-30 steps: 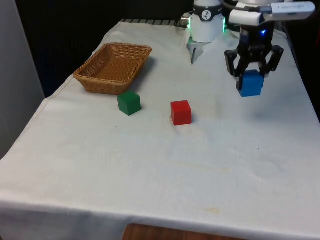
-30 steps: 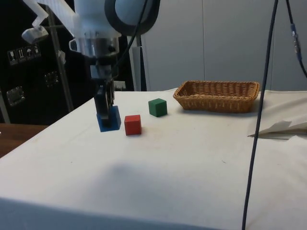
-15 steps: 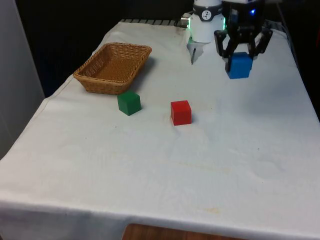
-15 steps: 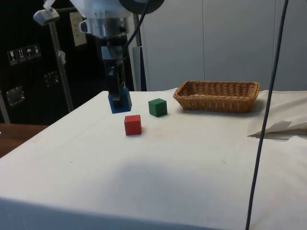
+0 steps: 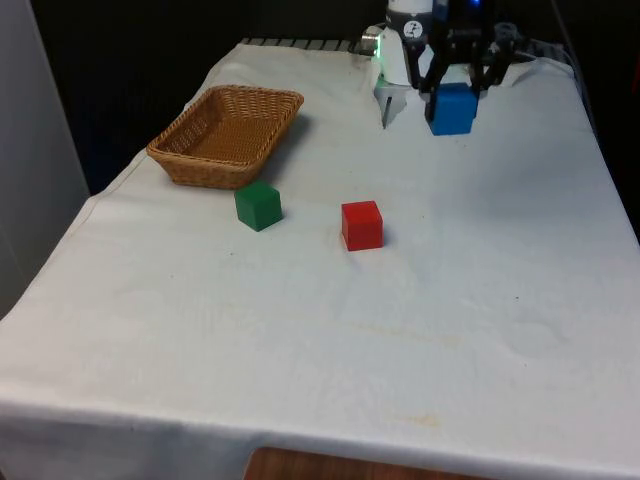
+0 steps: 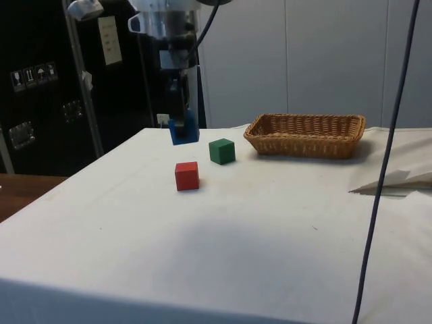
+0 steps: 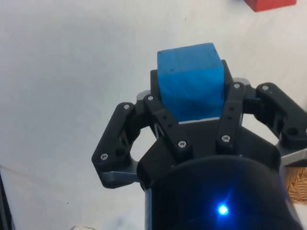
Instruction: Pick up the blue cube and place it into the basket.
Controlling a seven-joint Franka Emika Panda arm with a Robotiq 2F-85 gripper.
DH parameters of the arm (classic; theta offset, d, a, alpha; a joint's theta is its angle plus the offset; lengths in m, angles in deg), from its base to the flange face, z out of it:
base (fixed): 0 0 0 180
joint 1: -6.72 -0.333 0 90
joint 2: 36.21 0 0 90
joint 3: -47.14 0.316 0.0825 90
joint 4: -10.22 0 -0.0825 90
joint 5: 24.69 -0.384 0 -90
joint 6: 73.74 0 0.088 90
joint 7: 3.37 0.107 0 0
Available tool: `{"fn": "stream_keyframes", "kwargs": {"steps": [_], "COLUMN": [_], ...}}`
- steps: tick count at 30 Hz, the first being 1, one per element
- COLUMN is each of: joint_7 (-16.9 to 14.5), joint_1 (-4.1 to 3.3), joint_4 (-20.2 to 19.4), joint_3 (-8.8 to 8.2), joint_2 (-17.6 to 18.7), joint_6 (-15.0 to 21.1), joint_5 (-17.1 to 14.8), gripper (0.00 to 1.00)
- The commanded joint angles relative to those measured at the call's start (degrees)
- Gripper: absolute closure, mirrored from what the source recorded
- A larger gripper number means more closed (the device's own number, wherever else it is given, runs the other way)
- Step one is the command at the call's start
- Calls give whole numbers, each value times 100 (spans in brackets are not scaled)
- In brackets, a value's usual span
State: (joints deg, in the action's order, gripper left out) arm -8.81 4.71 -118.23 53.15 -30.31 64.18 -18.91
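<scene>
1. Front view: the gripper [image 5: 452,92] is hanging above the table's middle, towards the front view's right, its jaws pinching the blue cube [image 5: 451,110], which is riding in the air clear of the white cloth [image 5: 420,330]; the basket [image 5: 227,135] is sitting near the table's edge on the front view's left, in the far half, well apart from the held cube; the green cube [image 5: 259,205] is lying just in front of the basket's near end; the red cube [image 5: 361,224] is resting on the cloth near the green cube, towards the front view's right, apart from it.

2. Side view: the gripper [image 6: 181,116] is holding the blue cube [image 6: 183,129] aloft, higher than the red cube [image 6: 187,175] and nearer the camera; the green cube [image 6: 221,151] is standing between the red cube and the basket [image 6: 306,134], touching neither; the basket is lying towards the table's far edge, its open side facing up.

3. Wrist view: the gripper [image 7: 192,103] is clamping the blue cube [image 7: 191,81] between its two black fingers [image 7: 163,117], one on each opposite face; the white cloth [image 7: 72,72] is spreading beneath the cube; a corner of the red cube [image 7: 268,4] is showing at the picture's edge.
</scene>
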Motion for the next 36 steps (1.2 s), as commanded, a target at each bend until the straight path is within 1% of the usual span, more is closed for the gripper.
{"fn": "stream_keyframes", "kwargs": {"steps": [1,4,5,6,11,12,13,18,19,22,23,24,27,30,31,32,36], "joint_7": [-115,-206,-126,-229,-378,-286,-435,-567,-619,-699,-607,-722,-802,-911,-831,-934,-1071], "joint_1": [29,34,17,34,46,23,46,40,46,40,34,40,46,46,34,46,46], "joint_4": [-69,-201,-178,-229,-390,-338,-453,-607,-665,-751,-716,-773,-859,-968,-934,-991,-1117], "joint_3": [-6,-92,-109,-115,-235,-223,-286,-413,-470,-550,-539,-573,-653,-768,-756,-791,-940], "joint_2": [-92,-235,-206,-269,-453,-384,-521,-699,-768,-871,-819,-905,-1003,-1134,-1083,-1157,-1306], "joint_6": [-17,-17,0,-17,-17,-6,-23,-29,-34,-40,-17,-40,-46,-57,-34,-57,-63], "joint_5": [-103,-115,-23,-120,-172,-92,-183,-206,-206,-212,-132,-218,-223,-229,-155,-229,-229], "gripper": [100,100,100,100,100,100,100,100,100,100,100,100,100,100,100,100,100]}}
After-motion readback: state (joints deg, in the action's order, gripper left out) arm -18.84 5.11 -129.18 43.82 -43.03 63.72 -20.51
